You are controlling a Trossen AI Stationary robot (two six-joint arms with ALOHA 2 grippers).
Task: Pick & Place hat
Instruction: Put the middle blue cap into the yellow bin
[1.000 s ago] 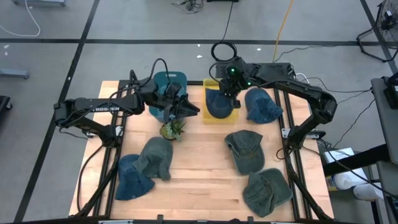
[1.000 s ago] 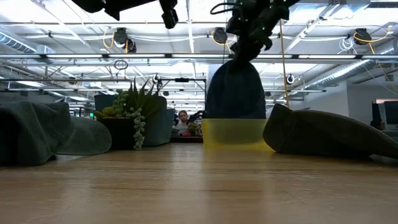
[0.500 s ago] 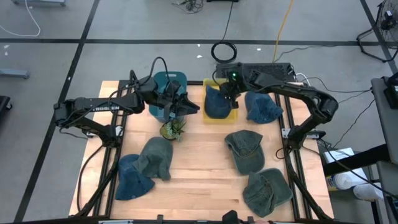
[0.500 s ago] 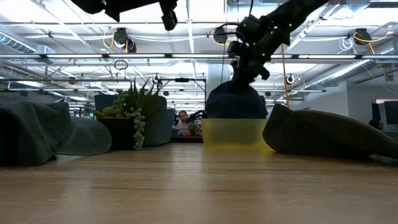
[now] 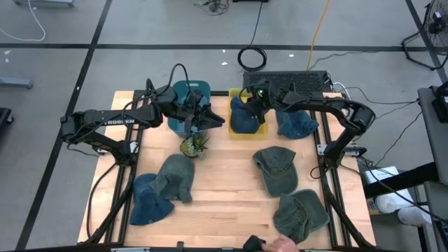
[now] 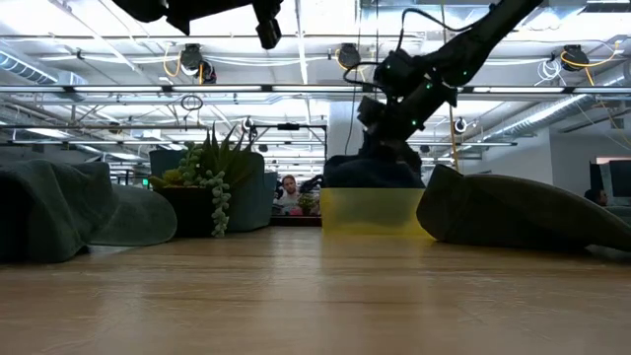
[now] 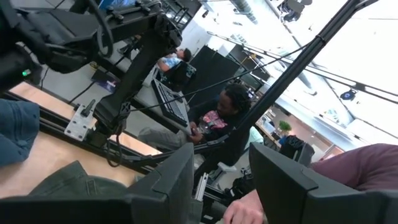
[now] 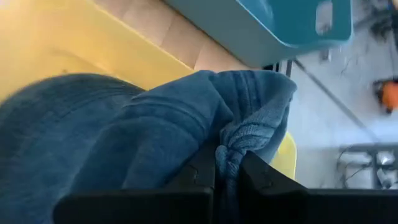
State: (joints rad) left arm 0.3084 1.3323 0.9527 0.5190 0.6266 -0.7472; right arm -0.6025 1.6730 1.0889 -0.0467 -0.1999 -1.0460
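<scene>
Hat (image 5: pixel 243 117), blue, is lying in the yellow bin (image 5: pixel 263 131), a fold of its cloth pinched between the closed fingers of the right gripper (image 5: pixel 250 102) directly above it. Beside that gripper a teal bin (image 5: pixel 187 92) is standing. Left gripper (image 5: pixel 218 122), jaws partly apart and carrying nothing, is hovering past it; its arm is reading "ROSSEN". Five more hats are lying farther off: two blue, three green.
</scene>
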